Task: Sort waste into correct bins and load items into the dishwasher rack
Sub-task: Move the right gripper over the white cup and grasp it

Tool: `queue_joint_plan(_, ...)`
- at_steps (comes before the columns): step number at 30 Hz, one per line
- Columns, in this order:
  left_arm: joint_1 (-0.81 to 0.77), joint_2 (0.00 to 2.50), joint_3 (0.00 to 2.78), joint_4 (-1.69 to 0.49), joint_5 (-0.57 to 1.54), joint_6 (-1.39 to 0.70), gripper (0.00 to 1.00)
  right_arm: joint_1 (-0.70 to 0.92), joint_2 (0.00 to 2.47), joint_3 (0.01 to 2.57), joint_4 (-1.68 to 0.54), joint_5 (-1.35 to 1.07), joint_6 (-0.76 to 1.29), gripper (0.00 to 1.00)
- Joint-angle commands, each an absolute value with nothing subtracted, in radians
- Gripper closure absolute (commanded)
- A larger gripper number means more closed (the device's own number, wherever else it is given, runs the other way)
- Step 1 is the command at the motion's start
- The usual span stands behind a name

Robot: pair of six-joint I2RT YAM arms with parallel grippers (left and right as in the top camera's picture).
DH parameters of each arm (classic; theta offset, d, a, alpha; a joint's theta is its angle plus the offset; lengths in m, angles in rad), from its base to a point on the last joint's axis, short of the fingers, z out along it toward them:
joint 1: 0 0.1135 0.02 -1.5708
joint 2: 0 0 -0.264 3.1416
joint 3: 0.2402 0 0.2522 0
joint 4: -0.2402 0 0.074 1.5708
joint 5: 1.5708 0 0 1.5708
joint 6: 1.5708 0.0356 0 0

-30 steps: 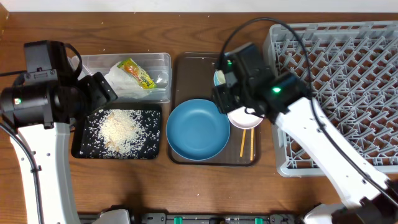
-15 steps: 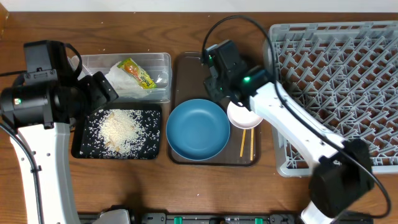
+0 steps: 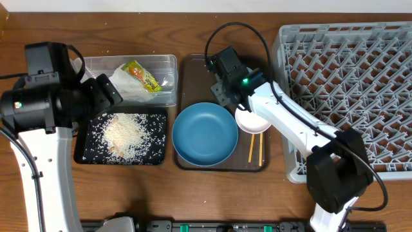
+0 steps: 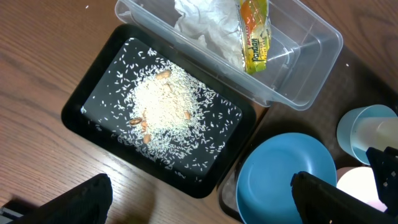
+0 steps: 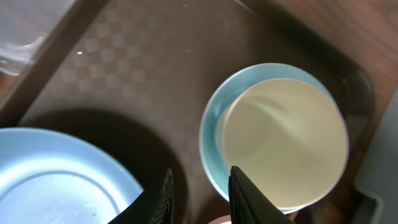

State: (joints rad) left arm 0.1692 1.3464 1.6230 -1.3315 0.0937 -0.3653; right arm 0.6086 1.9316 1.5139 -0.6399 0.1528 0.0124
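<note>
The only print I could see was on the green-and-orange snack wrapper (image 4: 255,34), and it was too small to read. It lay beside the crumpled napkin (image 4: 205,18) in the clear tub (image 3: 103,61). Touching the tub, the black tray (image 4: 81,118) held a heap of white rice (image 4: 165,102).

The cream cup (image 5: 286,140) sat nested in the light-blue bowl (image 5: 211,143) on the brown serving tray (image 3: 193,71), which also carried the blue plate (image 3: 205,134), white bowl (image 3: 252,121) and chopsticks (image 3: 255,149).

My right gripper (image 5: 200,171) hung at that bowl's rim, fingers narrowly parted; whether they pinched it I could not tell. My left gripper (image 4: 202,183) was spread wide, empty, over the black tray.

The grey rack (image 3: 347,84) stood at the right on the wooden table (image 3: 96,32).
</note>
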Motion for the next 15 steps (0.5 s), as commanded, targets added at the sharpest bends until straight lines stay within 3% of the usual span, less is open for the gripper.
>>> queue_joint_plan(1, 0.175, 1.348, 1.624, -1.334, 0.077, -0.36, 0.05, 0.614, 1.962, 1.523, -0.632, 0.214, -0.01, 0.72)
queue_joint_plan(15, 0.175, 1.348, 1.624, -1.334, 0.078, -0.36, 0.05, 0.614, 2.001, 1.523, -0.593, 0.213, -0.009, 0.77)
